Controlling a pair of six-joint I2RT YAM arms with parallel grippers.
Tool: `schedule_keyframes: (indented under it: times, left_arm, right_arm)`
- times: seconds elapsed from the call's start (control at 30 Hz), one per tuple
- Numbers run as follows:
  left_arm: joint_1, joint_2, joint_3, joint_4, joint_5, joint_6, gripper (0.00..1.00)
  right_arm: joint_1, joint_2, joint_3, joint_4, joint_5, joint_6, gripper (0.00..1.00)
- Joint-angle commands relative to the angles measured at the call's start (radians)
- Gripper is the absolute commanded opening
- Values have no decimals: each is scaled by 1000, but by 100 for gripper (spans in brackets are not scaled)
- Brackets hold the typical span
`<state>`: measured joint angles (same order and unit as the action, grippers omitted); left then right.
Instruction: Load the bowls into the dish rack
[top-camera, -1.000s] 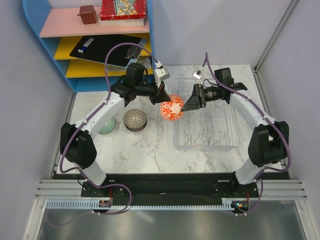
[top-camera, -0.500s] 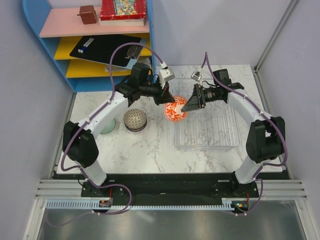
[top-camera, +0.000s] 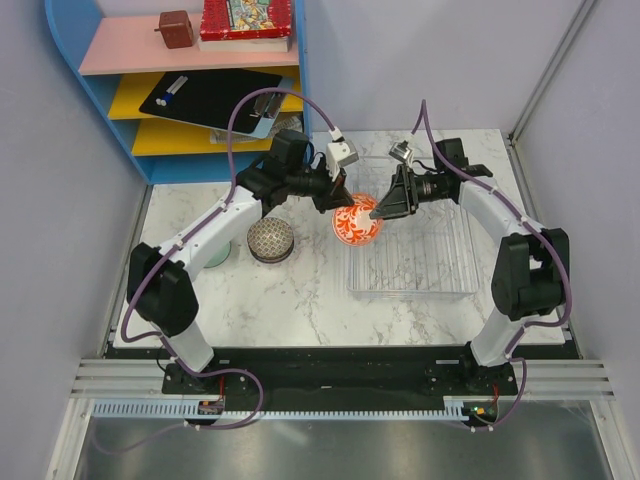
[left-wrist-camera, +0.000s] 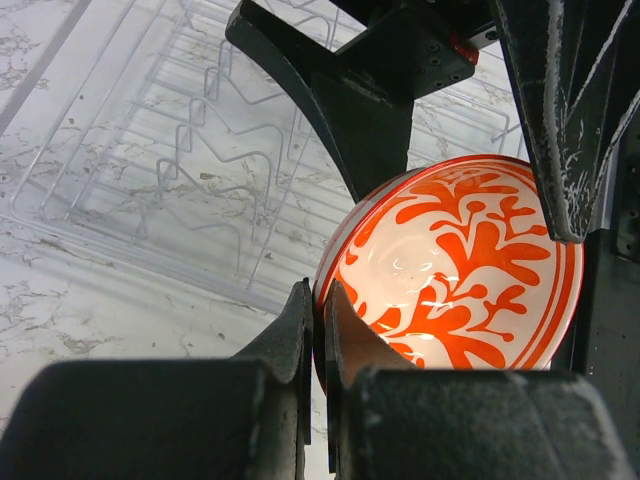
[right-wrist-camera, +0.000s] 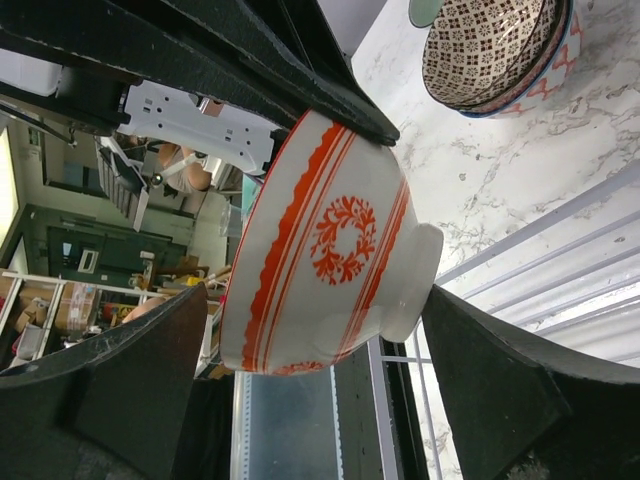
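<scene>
Orange-patterned bowl aloft, its rim clamped in the left gripper, with the left arm stretched inward. The right gripper straddles it, fingers apart.

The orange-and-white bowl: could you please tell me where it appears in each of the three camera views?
Top external: orange-and-white bowl at centre, at the dish rack's left edge.
Left wrist: lower right, inside facing the camera.
Right wrist: centre, outside showing, foot pointing right.
Shared landmark: the dish rack, upper left for left wrist, lower right for right wrist.

An orange-red floral bowl, brown mesh-patterned bowl, pale green bowl, clear dish rack
</scene>
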<state>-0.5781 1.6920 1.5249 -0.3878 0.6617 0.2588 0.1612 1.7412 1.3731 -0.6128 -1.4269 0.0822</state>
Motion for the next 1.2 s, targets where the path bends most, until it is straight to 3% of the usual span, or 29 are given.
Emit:
schedule_keyframes:
  times: [0.0,0.4,0.53,0.73,1.03,1.13,1.17]
  left_arm:
    - [1,-18,20,64,-11,-13,2]
    - [0,-11,32,64,-11,-23,2]
    - [-2,-14,34,64,-11,-23,2]
    - [-3,-9,32,67,-11,-26,2]
    - [-9,-9,27,67,-8,-32,2]
    - [-11,-12,26,69,-8,-32,4]
    - [-9,-14,26,67,-7,-29,10]
  right_arm:
    - [-17,14,30,19,-89,-27,94]
    - [-6,23,40,-7,-84,-61,93]
    - [-5,29,40,-18,-98,-68,85]
    - [-2,41,58,-67,-99,-113,62]
    - [-2,31,70,-93,-98,-145,3]
    - [-2,24,67,-96,-95,-150,0]
    - [-2,24,67,-94,-87,-150,0]
